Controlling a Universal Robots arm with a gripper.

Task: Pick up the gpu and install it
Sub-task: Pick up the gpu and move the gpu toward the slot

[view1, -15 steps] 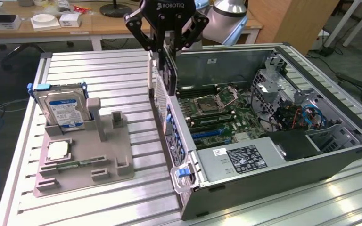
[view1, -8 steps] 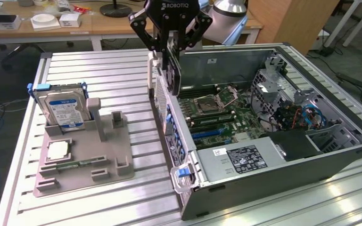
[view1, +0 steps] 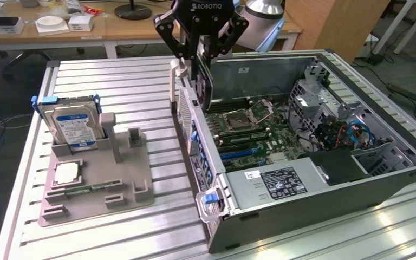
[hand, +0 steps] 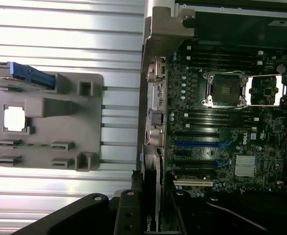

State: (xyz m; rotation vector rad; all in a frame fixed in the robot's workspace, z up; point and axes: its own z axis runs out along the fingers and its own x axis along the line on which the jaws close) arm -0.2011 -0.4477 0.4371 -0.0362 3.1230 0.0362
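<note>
The gpu (view1: pixel 206 89) is a thin dark card with a silvery end bracket (view1: pixel 178 81). It hangs upright in my gripper (view1: pixel 201 57), which is shut on its upper edge. The card is above the rear wall of the open computer case (view1: pixel 324 189), over the motherboard (view1: pixel 255 127). From the wrist view I see the gpu (hand: pixel 151 205) edge-on between my fingers (hand: pixel 135 178), near the blue expansion slots (hand: pixel 195 144).
A grey holder (view1: pixel 92 179) lies on the slatted table at the exterior view's left. It carries a silver hard drive (view1: pixel 74 124), a square chip (view1: pixel 65 172) and a green memory strip (view1: pixel 85 189). The power supply (view1: pixel 280 181) fills the case's near end.
</note>
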